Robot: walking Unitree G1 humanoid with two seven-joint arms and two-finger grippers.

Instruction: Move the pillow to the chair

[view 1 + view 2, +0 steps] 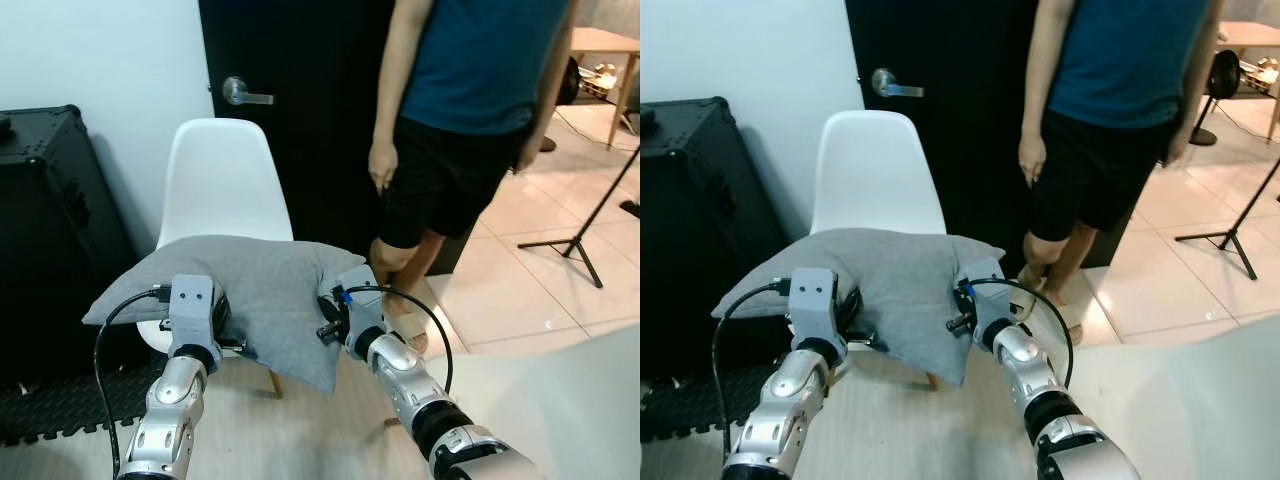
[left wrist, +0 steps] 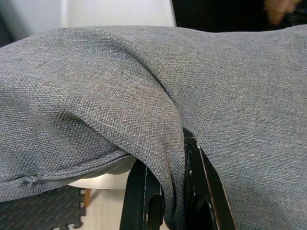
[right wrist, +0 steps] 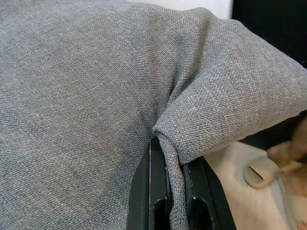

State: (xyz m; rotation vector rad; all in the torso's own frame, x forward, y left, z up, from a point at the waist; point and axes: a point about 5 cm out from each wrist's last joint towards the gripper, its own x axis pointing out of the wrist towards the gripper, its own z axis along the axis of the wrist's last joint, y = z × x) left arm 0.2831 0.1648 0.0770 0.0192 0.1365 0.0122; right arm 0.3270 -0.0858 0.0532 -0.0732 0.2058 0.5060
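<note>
The soft grey woven pillow (image 1: 255, 290) is held up in front of the white plastic chair (image 1: 222, 180). The left gripper (image 2: 175, 191) pinches its cloth at 7 o'clock, the right gripper (image 3: 175, 196) at 4 o'clock.

- the pillow (image 1: 255, 290) hangs from both grippers.
- left of the chair stands a case (image 1: 50, 230).
- behind the chair, a door (image 1: 290, 60).
- right of the chair stands a person (image 1: 465, 120).
</note>
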